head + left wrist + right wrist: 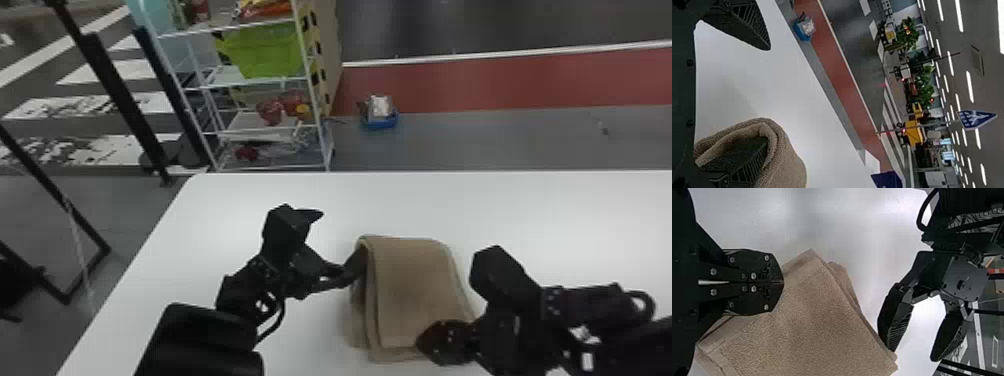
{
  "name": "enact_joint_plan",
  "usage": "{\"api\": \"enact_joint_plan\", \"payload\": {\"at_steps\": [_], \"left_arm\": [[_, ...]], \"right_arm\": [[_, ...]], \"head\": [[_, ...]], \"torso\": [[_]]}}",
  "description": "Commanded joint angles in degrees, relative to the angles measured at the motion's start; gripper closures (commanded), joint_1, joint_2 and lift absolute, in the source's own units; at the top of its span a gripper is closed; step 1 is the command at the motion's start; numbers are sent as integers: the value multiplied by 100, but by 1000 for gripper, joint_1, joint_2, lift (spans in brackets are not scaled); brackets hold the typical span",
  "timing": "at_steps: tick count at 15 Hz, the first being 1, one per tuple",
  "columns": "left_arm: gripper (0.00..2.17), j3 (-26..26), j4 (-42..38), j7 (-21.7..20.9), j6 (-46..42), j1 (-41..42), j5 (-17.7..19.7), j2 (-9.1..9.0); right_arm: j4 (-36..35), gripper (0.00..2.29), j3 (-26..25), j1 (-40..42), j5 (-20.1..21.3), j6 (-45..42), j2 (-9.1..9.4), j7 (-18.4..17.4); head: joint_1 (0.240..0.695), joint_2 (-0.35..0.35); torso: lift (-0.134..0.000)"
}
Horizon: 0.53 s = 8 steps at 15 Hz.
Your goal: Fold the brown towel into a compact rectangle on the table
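The brown towel (412, 290) lies folded in layers on the white table (565, 210). At its left fold is my left gripper (336, 241), open, with one finger tucked inside the fold and the other raised outside. The left wrist view has the towel (787, 156) wrapped over one finger of the left gripper (752, 92). My right gripper (424, 341) is at the towel's near right corner. In the right wrist view, the right gripper (779, 282) has its fingers together over an edge of the towel (817, 317); whether cloth is pinched there I cannot tell.
Past the table's far edge stands a white shelf rack (317, 125) with a green bin (265, 52). A blue container (380, 120) sits on the floor beside it. Black frame posts (120, 95) are at the left.
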Motion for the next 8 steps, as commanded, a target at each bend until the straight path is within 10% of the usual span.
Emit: {"api": "enact_joint_plan", "payload": {"at_steps": [1,8], "left_arm": [[76,-55,187,-143,-2,-72,-47,-15],[76,-99,231,-442,16,-107,-126,-15]], "right_arm": [[-18,2037,-39,-11,-139,-32,11,-3],[-106,2037,-232,-214,-675,-32,407,-478]], "head": [[695,207],[695,197]], "torso": [[-123],[-123]]}}
